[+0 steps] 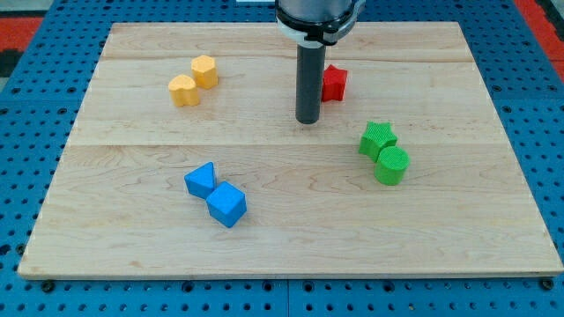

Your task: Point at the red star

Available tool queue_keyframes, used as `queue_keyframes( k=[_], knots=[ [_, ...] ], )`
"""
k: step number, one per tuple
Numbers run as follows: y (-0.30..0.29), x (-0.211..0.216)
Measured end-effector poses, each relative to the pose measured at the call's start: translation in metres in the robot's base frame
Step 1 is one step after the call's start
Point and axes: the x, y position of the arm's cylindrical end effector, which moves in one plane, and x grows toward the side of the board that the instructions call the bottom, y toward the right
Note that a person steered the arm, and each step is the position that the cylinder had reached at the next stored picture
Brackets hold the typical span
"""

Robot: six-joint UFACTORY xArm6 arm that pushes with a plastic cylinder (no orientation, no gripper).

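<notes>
The red star (334,83) lies on the wooden board (291,238) near the view's top, right of centre. Its left part is hidden behind my dark rod. My tip (307,120) rests on the board just left of and below the red star, a short gap from it.
Two yellow blocks (193,80) sit side by side at the upper left. A green star (377,138) touches a green cylinder (392,165) at the right. A blue triangle-like block (201,180) touches a blue cube (227,204) at the lower left.
</notes>
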Motion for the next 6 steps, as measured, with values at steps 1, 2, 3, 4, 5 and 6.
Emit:
queue_keyframes(
  k=[1, 2, 3, 4, 5, 6],
  knots=[
    [0.000, 0.000],
    [-0.003, 0.000],
    [-0.002, 0.000],
    [-0.002, 0.000],
    [0.031, -0.008],
    [0.088, -0.042]
  ],
)
